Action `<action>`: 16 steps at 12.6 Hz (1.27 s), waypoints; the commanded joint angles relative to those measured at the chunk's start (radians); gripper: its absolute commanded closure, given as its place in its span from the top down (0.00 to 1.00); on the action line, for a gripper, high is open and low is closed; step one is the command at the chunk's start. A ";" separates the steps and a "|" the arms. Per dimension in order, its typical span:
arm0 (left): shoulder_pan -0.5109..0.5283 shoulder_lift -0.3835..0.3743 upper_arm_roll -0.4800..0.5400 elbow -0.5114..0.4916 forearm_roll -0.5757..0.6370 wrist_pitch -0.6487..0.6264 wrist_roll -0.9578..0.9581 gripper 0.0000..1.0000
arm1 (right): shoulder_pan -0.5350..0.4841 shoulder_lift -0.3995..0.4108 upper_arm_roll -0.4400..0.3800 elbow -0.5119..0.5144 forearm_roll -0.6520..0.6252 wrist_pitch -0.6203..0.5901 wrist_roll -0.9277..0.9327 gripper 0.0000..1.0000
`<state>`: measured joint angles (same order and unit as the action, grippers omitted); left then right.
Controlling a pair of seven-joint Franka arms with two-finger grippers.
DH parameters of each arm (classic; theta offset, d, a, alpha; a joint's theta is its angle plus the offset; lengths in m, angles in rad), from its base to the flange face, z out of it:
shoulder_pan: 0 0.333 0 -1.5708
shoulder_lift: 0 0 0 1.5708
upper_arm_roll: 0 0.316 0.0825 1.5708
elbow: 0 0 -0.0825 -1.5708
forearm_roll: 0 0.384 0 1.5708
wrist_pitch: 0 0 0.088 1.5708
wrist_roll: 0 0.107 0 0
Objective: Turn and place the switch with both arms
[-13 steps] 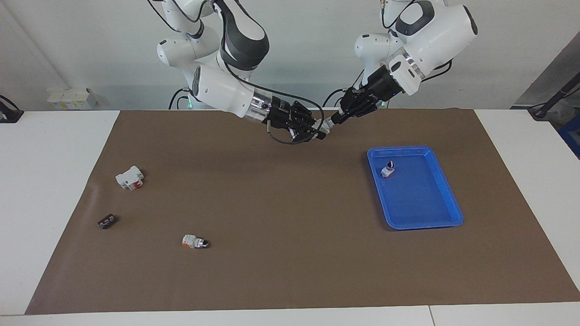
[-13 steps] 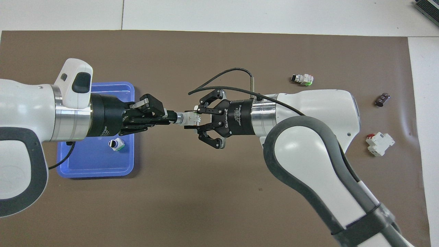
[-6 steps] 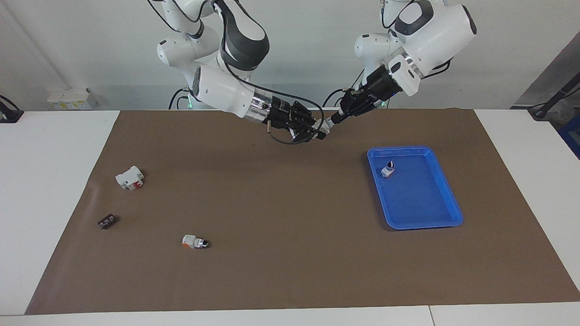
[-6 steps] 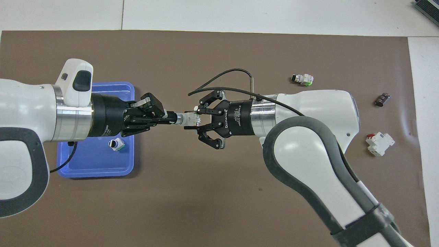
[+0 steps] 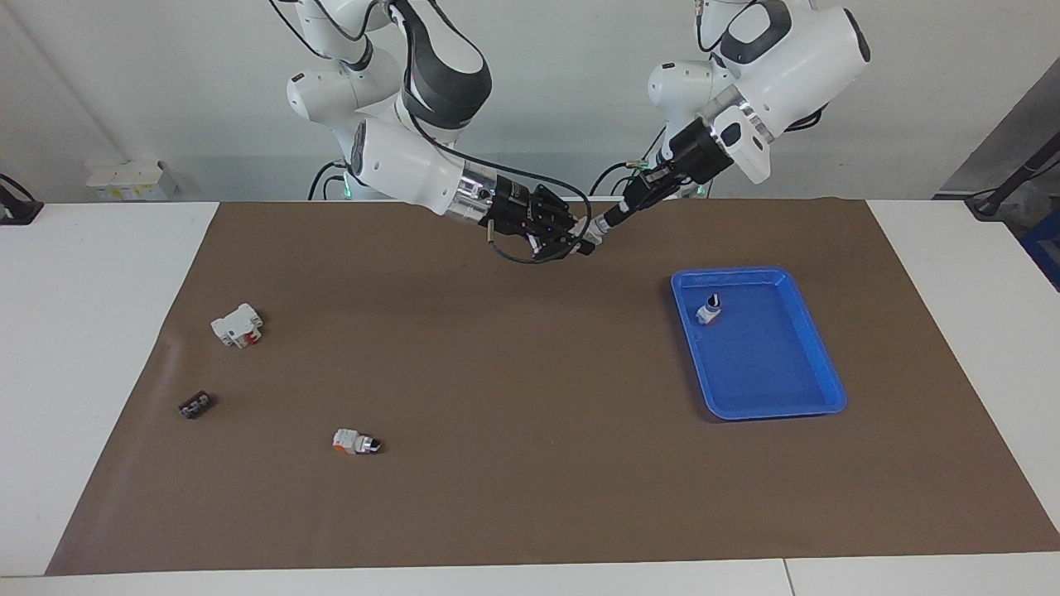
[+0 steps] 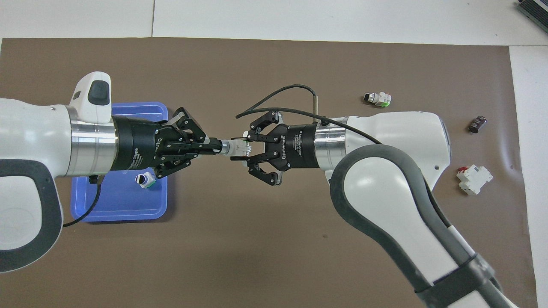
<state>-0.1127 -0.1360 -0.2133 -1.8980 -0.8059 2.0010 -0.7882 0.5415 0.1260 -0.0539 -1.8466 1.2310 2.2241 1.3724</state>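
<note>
The switch (image 6: 238,147) hangs in the air between both grippers, over the brown mat beside the blue tray; it also shows in the facing view (image 5: 590,240). My left gripper (image 6: 217,146) is shut on its black knob end and reaches down to it in the facing view (image 5: 607,223). My right gripper (image 6: 242,148) is shut on its white body, with a little green showing between the fingers; in the facing view this gripper (image 5: 573,242) meets the left one tip to tip.
A blue tray (image 6: 120,209) (image 5: 770,389) at the left arm's end holds a like switch (image 6: 144,179). Toward the right arm's end lie another like switch (image 6: 377,99), a small black part (image 6: 477,124) and a white breaker (image 6: 473,179).
My left wrist has turned about its own axis while its gripper kept hold of the knob. The switch and my right gripper have stayed in place.
</note>
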 commanded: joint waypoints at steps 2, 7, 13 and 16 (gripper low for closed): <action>-0.012 0.013 -0.049 0.014 0.005 0.096 -0.334 0.00 | -0.002 -0.016 0.005 -0.008 0.004 0.008 -0.015 0.00; -0.010 0.032 -0.078 0.016 0.007 0.241 -0.839 0.00 | -0.002 -0.016 0.005 -0.008 0.004 0.008 -0.015 0.00; -0.010 0.039 -0.084 0.023 0.010 0.249 -1.224 0.00 | -0.002 -0.016 0.005 -0.008 0.004 0.008 -0.013 0.00; -0.012 0.036 -0.087 0.014 0.020 0.243 -1.383 0.00 | -0.002 -0.016 0.005 -0.008 0.004 0.008 -0.012 0.00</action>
<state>-0.1123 -0.1299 -0.2799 -1.9040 -0.7878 2.1633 -2.0622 0.5274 0.1226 -0.0740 -1.8426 1.2309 2.2497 1.3591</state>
